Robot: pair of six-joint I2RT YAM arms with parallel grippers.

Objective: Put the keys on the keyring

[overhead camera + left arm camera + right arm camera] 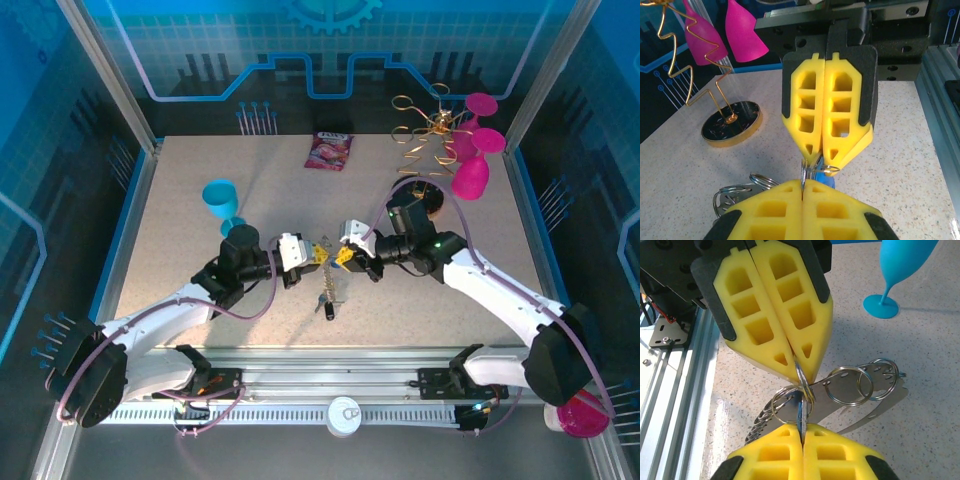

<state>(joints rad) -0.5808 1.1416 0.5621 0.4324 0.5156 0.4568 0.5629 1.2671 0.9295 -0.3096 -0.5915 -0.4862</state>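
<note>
Out past your left gripper's [319, 255] far side, a blue goblet [222, 200] stands on the table [180, 250], well apart from the action. The left gripper itself has its yellow fingers [765, 315] pressed flat together, and their tips nip a small split ring [800, 375]. It's tip to tip with your right gripper [344, 257], the two almost touching over the middle of the table.

Between the two sets of tips sit the keys [327, 300]. The bunch dangles just below both grippers, a black head lowest, and a blue key [825, 177] tucks right under the right gripper's tips.

The silvery perforated band [860, 390] curving out sideways from your right gripper's tips looks like the keyring, though at this angle you can't be sure. Two more split rings overlap on it.

Your right gripper is clamped too, with its fingers [840, 455] closed on a thin bluish blade that stands edge-on out of their seam.

Beyond the right gripper, the gold wire rack [731, 122] stands on its round dark base, and the pink cups [470, 175] sit just beside it.
</note>
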